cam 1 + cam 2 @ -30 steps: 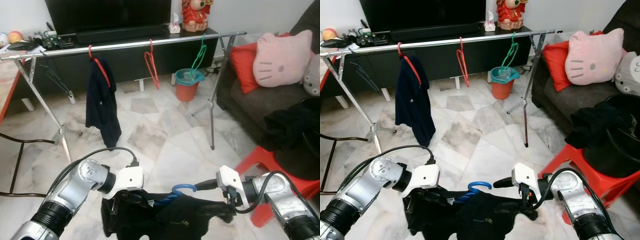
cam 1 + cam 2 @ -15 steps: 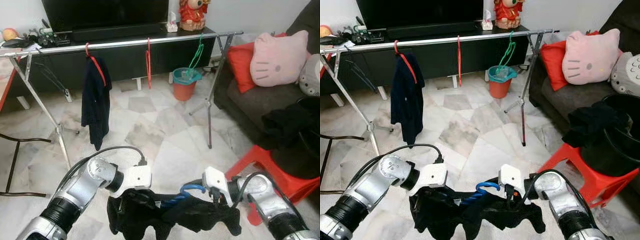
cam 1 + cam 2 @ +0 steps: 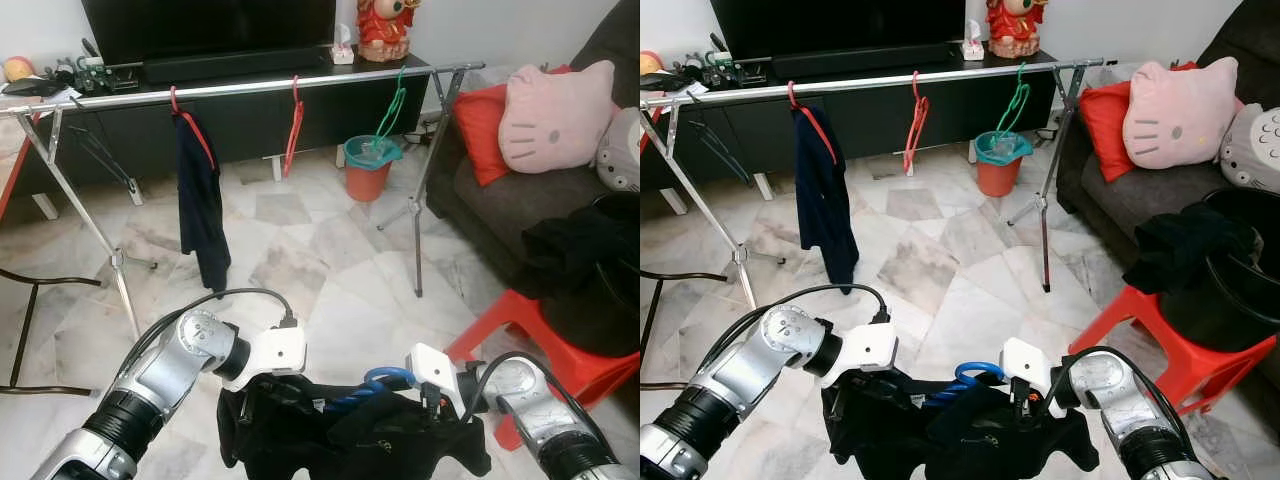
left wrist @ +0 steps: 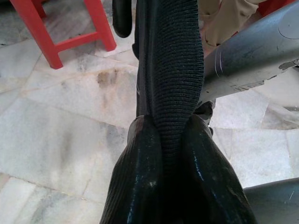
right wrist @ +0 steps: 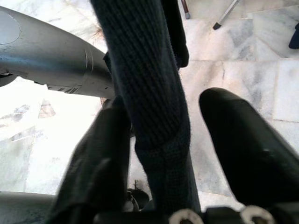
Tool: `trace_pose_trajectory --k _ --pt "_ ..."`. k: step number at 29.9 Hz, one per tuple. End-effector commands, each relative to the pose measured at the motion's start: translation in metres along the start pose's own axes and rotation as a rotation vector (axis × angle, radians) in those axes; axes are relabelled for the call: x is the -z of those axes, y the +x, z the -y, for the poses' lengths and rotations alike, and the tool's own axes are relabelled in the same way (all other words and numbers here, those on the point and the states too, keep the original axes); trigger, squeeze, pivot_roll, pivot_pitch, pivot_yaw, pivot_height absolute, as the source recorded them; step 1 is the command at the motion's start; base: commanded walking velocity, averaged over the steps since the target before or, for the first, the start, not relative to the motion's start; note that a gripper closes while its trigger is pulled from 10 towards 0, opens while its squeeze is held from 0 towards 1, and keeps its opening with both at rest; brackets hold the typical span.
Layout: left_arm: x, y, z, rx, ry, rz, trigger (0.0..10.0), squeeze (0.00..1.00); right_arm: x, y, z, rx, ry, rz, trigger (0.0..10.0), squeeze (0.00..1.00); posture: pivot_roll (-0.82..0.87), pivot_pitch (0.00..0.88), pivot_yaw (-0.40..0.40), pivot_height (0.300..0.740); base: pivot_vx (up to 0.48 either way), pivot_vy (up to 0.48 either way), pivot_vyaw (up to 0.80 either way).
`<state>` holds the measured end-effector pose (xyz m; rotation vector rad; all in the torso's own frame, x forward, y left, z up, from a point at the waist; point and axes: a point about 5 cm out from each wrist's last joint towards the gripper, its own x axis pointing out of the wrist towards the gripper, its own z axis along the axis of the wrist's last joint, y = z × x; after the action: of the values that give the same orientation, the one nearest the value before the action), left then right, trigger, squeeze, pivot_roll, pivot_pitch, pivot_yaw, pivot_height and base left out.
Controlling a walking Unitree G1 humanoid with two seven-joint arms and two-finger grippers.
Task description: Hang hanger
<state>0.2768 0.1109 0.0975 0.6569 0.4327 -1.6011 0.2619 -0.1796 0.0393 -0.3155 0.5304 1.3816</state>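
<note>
A black garment (image 3: 340, 440) on a blue hanger (image 3: 378, 383) is held low over the marble floor (image 3: 330, 270), well short of the clothes rail (image 3: 250, 88). The left gripper (image 4: 163, 154) is clenched on a fold of the fabric. The right gripper (image 5: 163, 140) has its fingers (image 5: 243, 140) spread, with a band of cloth running between them but not pinched. For a clean hang, the blue hook should probably be lifted clear of the cloth and aimed at the bare stretch of rail between the red hanger (image 3: 292, 125) and the green hanger (image 3: 396, 105), with the hook kept upright.
</note>
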Motion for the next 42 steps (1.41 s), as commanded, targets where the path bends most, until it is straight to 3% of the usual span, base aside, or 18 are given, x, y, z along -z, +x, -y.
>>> trace_pose_trajectory --k 1,27,28,29,30,39,42 --pt "-0.006 -0.003 -0.005 -0.002 0.02 0.012 10.0 0.0 -0.001 -0.002 0.003 0.017 -0.007 0.0 0.0 0.0 -0.01 0.0 -0.026 0.74 0.0 0.0 0.0" --pt "-0.006 0.0 -0.004 -0.001 0.021 0.011 10.0 0.0 -0.001 0.003 0.007 0.062 -0.027 -0.007 0.0 0.0 0.0 0.0 -0.03 0.74 0.0 0.0 0.0" --pt "-0.006 0.001 -0.003 0.006 0.03 0.022 10.0 0.6 -0.001 0.004 0.007 0.061 -0.028 -0.008 0.0 0.0 0.0 0.0 -0.03 0.74 0.0 0.0 0.0" --pt "-0.006 0.001 -0.003 0.006 0.03 0.022 10.0 0.6 -0.001 0.004 0.007 0.061 -0.028 -0.008 0.0 0.0 0.0 0.0 -0.03 0.74 0.0 0.0 0.0" --pt "-0.005 0.001 -0.002 0.016 0.019 0.017 10.0 1.0 -0.001 0.004 0.007 0.062 -0.029 -0.008 0.0 0.0 0.0 0.0 -0.031 0.74 0.0 0.0 0.0" --pt "0.0 -0.004 -0.006 -0.026 0.0 -0.018 10.0 1.0 0.001 0.005 0.008 0.07 -0.044 -0.04 0.0 0.0 0.01 0.0 -0.047 0.74 0.0 0.0 0.0" --pt "0.003 -0.013 -0.008 -0.067 -0.005 -0.033 10.0 1.0 0.003 0.006 0.008 0.076 -0.046 -0.059 0.0 0.0 0.01 0.0 -0.05 0.74 0.0 0.0 0.0"
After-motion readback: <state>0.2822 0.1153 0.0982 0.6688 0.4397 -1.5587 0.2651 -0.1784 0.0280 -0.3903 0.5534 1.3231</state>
